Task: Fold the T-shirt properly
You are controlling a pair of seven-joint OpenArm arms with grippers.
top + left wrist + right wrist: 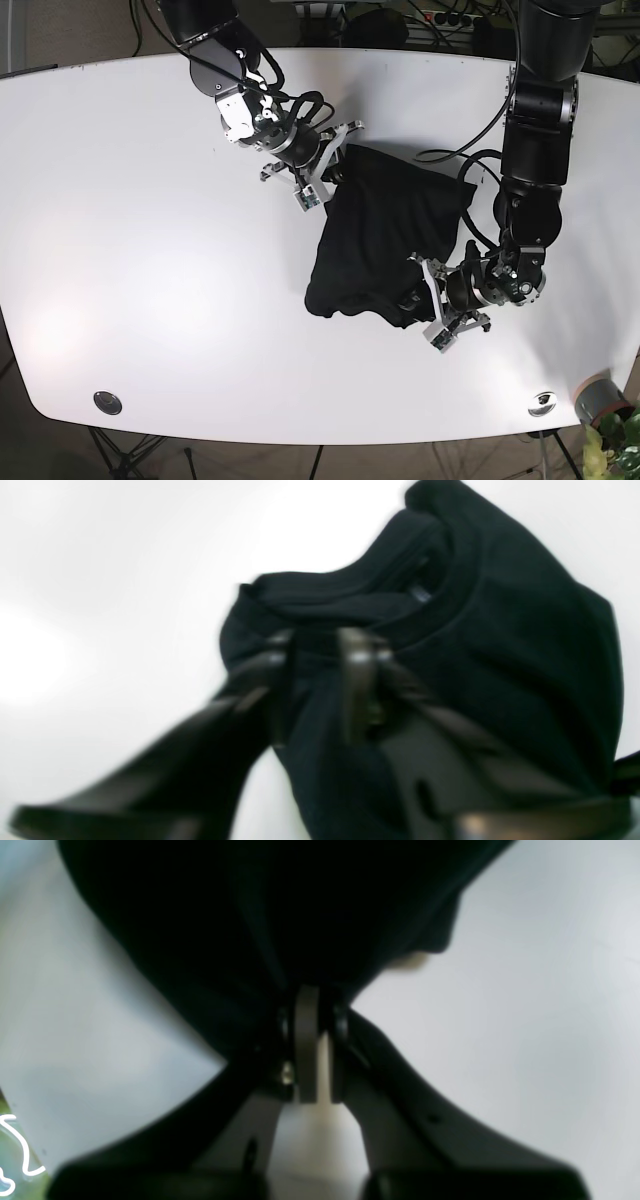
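Note:
A black T-shirt (385, 235) lies bunched on the white table (150, 250), right of centre. My right gripper (333, 165) is at the shirt's far left corner. In the right wrist view that gripper (312, 995) is shut, with the T-shirt's dark cloth (280, 905) pinched between its fingers and hanging over it. My left gripper (418, 290) is at the shirt's near right edge. The left wrist view is blurred, but the gripper (320, 652) is partly open above the T-shirt (525, 645), with the ribbed collar (350, 587) just beyond.
A grey cylinder (597, 397) and green leaves (610, 450) sit at the near right corner. Two round metal fittings (107, 402) (541, 403) are set along the table's front edge. Black cables (480, 165) hang by the shirt's right side.

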